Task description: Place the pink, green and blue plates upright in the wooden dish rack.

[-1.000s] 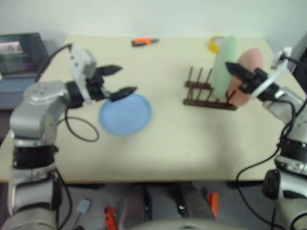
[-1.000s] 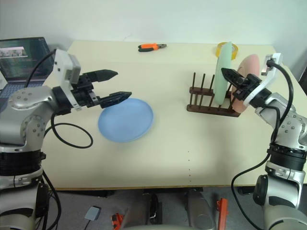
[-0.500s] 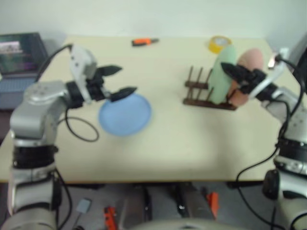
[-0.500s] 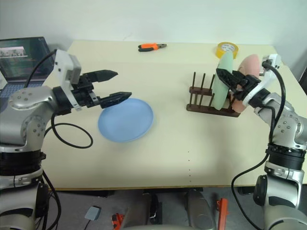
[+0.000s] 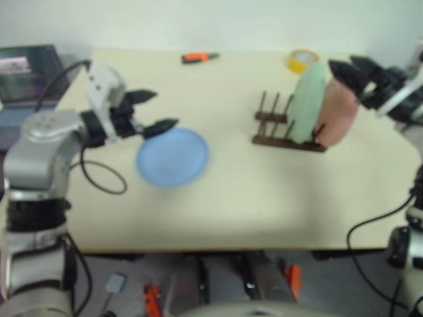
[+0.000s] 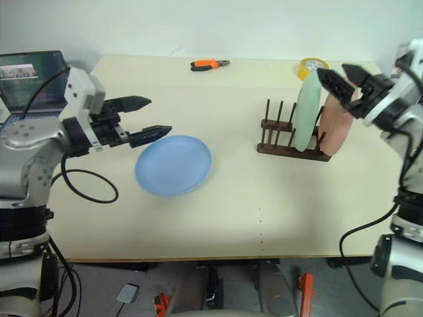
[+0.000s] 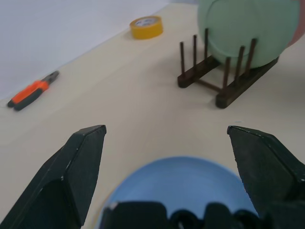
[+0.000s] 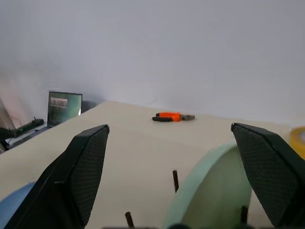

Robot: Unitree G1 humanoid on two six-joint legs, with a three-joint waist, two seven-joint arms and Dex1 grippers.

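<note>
Smooth matte cream table [image 6: 225, 218], and at its centre-left the light blue plate [image 6: 173, 165] lies flat, a plain round shallow disc with a soft raised rim. At about nine o'clock from it hovers the left gripper [image 6: 142, 117], two tapered black fingers spread wide, holding nothing, tips by the plate's far-left edge. Off at three o'clock from the blue plate sits the wooden dish rack [image 6: 291, 142], dark brown rails with thin round pegs. The pale mint green plate [image 6: 306, 112] stands on edge between pegs, the salmon pink plate [image 6: 336, 122] upright just beside it at the rack's right end. Above them the right gripper [image 6: 344, 78] hangs clear, textured black fingers wide apart, empty. At twelve o'clock from the rack, a glossy yellow tape roll [image 6: 311, 67]; orange-handled pliers [image 6: 209, 64] lie by the far edge.
</note>
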